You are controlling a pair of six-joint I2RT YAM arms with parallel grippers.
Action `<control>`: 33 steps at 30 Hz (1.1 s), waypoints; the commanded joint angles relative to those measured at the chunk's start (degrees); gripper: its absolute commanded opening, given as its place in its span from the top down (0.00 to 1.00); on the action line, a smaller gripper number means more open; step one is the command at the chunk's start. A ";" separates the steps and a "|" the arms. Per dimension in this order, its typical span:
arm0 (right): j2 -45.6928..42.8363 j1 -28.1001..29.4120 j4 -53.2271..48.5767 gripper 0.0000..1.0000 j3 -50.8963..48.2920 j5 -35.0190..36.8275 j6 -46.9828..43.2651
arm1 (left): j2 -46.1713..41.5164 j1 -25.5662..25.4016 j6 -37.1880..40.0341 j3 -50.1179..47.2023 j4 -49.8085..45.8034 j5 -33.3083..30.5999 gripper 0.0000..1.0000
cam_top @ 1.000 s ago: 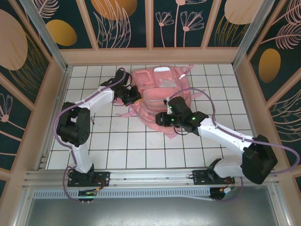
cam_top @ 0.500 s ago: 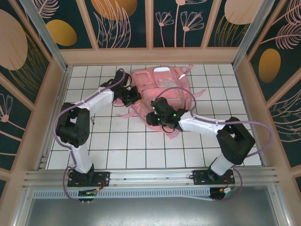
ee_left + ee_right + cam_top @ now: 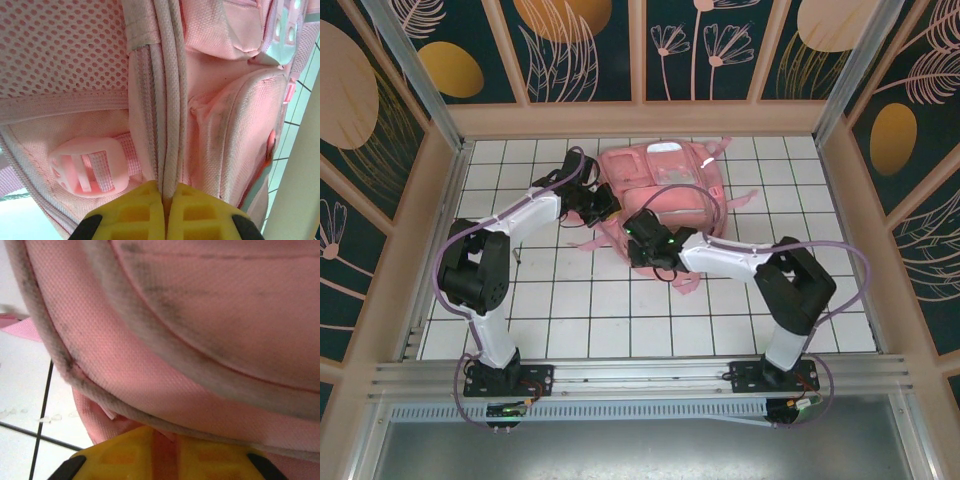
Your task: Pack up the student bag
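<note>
Pink student bag (image 3: 670,185) lies flat at the table's (image 3: 570,310) far middle; left gripper (image 3: 166,202) clenched on its piped seam, right gripper (image 3: 164,450) closing on a fold at its near edge; any uneven tug could then slip that fold free.

From above, the left gripper (image 3: 603,206) partly and the right gripper (image 3: 640,240) fully hid their own fingertips. They also covered the part of the student bag (image 3: 670,175) facing the table (image 3: 570,300)'s near edge. In the left wrist view, the bag ran past every edge, and the bottom edge cut off the yellow fingers (image 3: 131,212). In the right wrist view, the fingers (image 3: 117,456) were cropped too, the fabric was blurred, and whether they pinched it could not be told.
</note>
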 commanded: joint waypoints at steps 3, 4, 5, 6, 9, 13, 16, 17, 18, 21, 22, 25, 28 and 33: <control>4.19 1.32 -2.72 0.76 6.50 8.03 2.49 | -2.64 -1.58 -1.96 -0.28 0.20 3.95 1.00; 4.19 1.29 -2.72 0.83 6.74 7.77 2.54 | -2.65 -1.57 -2.04 -0.28 0.29 4.00 1.00; 4.01 1.32 -3.04 0.92 6.90 7.98 2.97 | -2.55 -1.56 -1.83 -0.33 0.30 3.89 1.00; 3.73 1.31 -3.38 1.00 7.05 8.25 3.34 | -2.52 -1.56 -1.62 -0.22 0.22 3.79 1.00; 1.66 1.15 -4.42 1.00 6.78 8.94 4.73 | -2.35 -1.56 -0.54 -0.04 -0.60 2.74 1.00; -3.77 0.12 -5.43 1.00 3.99 7.92 7.54 | -2.18 -1.35 1.21 0.12 -1.57 0.66 1.00; -8.12 -1.47 -7.28 1.00 0.52 6.88 9.59 | -2.14 -0.73 2.96 0.93 -2.65 -1.50 1.00; -9.72 -2.36 -7.58 1.00 -1.19 6.01 10.21 | -2.02 -0.47 3.77 1.32 -3.06 -2.48 1.00; -11.07 -3.34 -7.63 1.00 -3.12 5.20 10.75 | -2.00 -0.27 4.40 1.66 -3.49 -3.26 1.00; -14.96 -7.27 -6.14 1.00 -10.14 2.32 11.30 | -1.50 0.52 6.32 2.76 -4.49 -4.03 1.00; -16.02 -8.69 -5.19 1.00 -12.47 1.12 10.91 | -1.31 0.84 6.70 3.17 -4.92 -3.80 1.00; -18.89 -11.39 -4.19 1.00 -16.17 0.23 9.69 | -0.56 1.58 7.43 3.77 -5.18 -2.80 1.00; -20.44 -12.93 -5.90 1.00 -16.85 2.04 8.01 | 0.54 1.76 9.34 5.08 -6.21 -2.36 1.00; -22.91 -17.26 -5.55 1.00 -19.21 1.20 5.07 | 3.71 2.97 15.28 9.31 -8.79 -2.87 1.00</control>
